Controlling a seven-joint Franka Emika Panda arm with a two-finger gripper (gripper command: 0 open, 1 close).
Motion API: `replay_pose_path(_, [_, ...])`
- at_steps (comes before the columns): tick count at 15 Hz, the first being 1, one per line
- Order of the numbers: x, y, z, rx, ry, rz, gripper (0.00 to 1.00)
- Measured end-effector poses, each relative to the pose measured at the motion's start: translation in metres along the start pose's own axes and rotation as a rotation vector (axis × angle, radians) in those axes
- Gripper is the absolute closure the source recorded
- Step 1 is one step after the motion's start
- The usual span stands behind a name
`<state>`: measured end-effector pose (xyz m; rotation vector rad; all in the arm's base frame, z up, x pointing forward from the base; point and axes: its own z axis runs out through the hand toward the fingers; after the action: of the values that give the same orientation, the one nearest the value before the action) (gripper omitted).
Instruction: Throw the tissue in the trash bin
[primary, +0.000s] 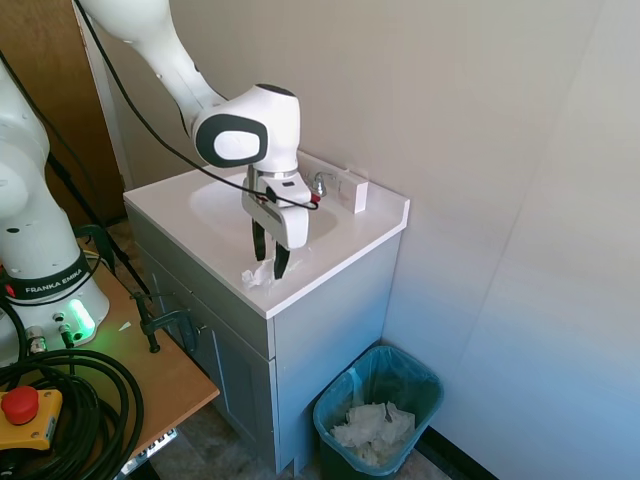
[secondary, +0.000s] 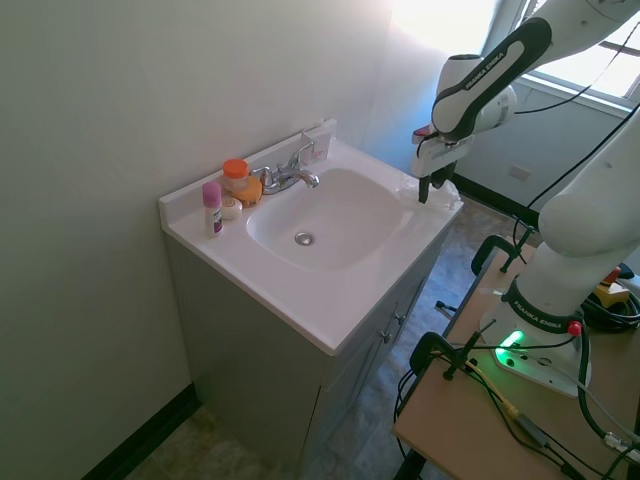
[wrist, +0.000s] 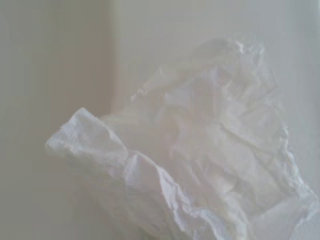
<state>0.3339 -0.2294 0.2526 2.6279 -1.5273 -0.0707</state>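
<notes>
You see the gripper (primary: 271, 271) spread open astride the tissue (primary: 256, 274) at the sink counter's (primary: 345, 250) front edge. Only the first exterior view shows the trash bin (primary: 412, 374) below the counter; the second shows bottles (secondary: 212, 207) beside the faucet (secondary: 288, 176).

White arm reached down from upper left in first exterior view, wrist bent, tool (primary: 270, 267) pointed straight down. Dark fingers (primary: 283, 262) spread apart, tips low just above the surface.
</notes>
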Motion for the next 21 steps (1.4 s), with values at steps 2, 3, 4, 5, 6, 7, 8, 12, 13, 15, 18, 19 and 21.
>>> replay_pose_path(2, [0.001, 0.002, 0.001, 0.000, -0.002, -0.002, 1.00])
replay_pose_path(3, [0.001, 0.002, 0.001, 0.001, -0.003, -0.002, 1.00])
replay_pose_path(4, [0.002, 0.004, 0.001, 0.003, -0.005, -0.003, 1.00])
replay_pose_path(5, [0.002, 0.005, 0.002, 0.004, -0.007, -0.003, 1.00])
replay_pose_path(6, [0.003, 0.006, 0.002, 0.006, -0.009, -0.004, 1.00])
replay_pose_path(7, [0.003, 0.008, 0.002, 0.008, -0.012, -0.007, 1.00])
replay_pose_path(8, [0.004, 0.009, 0.002, 0.011, -0.014, -0.007, 1.00])
replay_pose_path(12, [0.004, 0.010, 0.003, 0.024, -0.023, -0.011, 1.00])
replay_pose_path(13, [0.005, 0.010, 0.002, 0.029, -0.025, -0.011, 1.00])
replay_pose_path(15, [0.009, 0.012, 0.000, 0.040, -0.026, -0.013, 1.00])
replay_pose_path(18, [0.020, 0.019, -0.026, 0.091, -0.027, -0.017, 1.00])
replay_pose_path(19, [0.027, 0.023, -0.047, 0.129, -0.020, -0.005, 1.00])
replay_pose_path(21, [0.047, 0.039, -0.103, 0.225, 0.012, 0.045, 1.00])
